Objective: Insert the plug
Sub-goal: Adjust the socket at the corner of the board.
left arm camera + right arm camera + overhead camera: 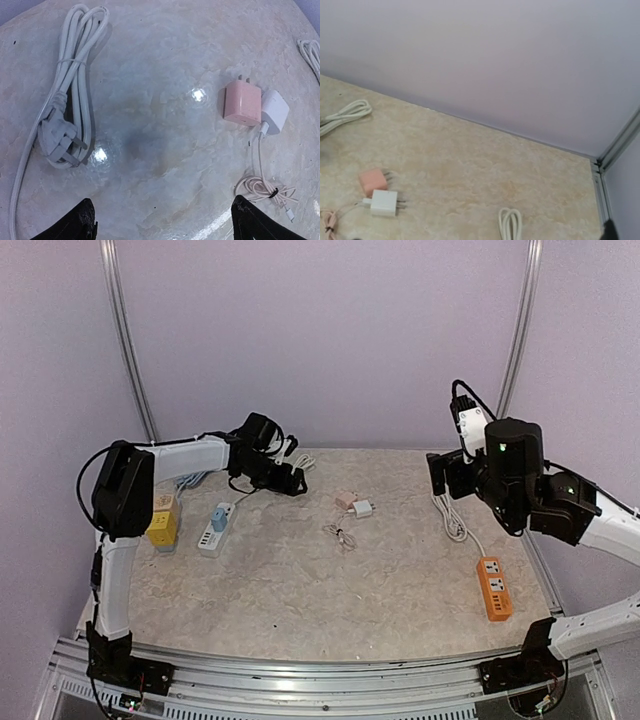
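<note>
A white bundled cord with a three-pin plug (57, 142) lies on the table, up and to the left of my left gripper (165, 227). That gripper is open wide and empty, above bare tabletop. A pink charger (242, 102) and a white charger (275, 112) lie side by side to its right, prongs pointing away. They also show in the top view (345, 500). An orange power strip (493, 587) lies at the right front. My right gripper (445, 476) hovers high at the back right. Only one dark fingertip (609, 231) shows at the frame's corner, so its jaws stand wide apart and empty.
A white power strip (215, 530) with a blue plug in it and a yellow strip (163, 525) lie at the left. A coiled pink cable (265, 190) runs from the white charger. The orange strip's white cord (452, 515) lies folded at the right back.
</note>
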Robot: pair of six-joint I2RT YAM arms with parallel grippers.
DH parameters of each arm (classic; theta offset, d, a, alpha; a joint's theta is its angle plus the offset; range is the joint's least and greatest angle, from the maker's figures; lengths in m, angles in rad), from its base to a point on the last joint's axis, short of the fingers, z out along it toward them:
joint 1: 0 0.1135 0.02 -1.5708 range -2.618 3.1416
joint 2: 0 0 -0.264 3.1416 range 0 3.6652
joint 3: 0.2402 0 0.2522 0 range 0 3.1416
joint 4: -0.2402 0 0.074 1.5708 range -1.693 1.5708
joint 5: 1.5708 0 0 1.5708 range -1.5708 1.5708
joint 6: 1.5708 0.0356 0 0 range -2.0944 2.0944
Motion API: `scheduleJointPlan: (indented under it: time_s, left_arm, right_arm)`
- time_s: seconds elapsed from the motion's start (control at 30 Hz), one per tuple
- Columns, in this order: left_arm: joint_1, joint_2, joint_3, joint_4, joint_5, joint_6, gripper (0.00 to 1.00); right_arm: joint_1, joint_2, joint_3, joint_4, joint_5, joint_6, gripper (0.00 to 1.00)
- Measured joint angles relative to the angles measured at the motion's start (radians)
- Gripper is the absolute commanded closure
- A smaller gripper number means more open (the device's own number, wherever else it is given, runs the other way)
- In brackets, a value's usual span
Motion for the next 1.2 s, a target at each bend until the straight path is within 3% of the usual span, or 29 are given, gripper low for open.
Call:
scheduleJointPlan:
  time_s: [0.27, 0.63, 0.83, 1.2]
  left_arm:
    - [0.004, 0.167, 0.329, -0.031, 0.132, -0.005, 0.02]
    - [0.072, 0.388, 0.538, -0.166, 0.287, -0.063, 0.01]
    - [0.106, 0.432, 0.666, -0.217, 0.193, -0.147, 0.01]
    - [0.187, 0.414, 0.635, -0.13, 0.053, -0.302, 0.01]
  right_arm:
    - [-0.001, -0.021, -0.006, -0.049, 0.019, 0.024, 0.0]
    - [-0.001, -0.026, -0.006, -0.081, 0.029, 0.045, 0.0]
    - [-0.001, -0.011, -0.004, -0.089, 0.027, 0.052, 0.0]
    - [-0.001, 0.024, 0.017, -0.106, 0.016, 0.063, 0.0]
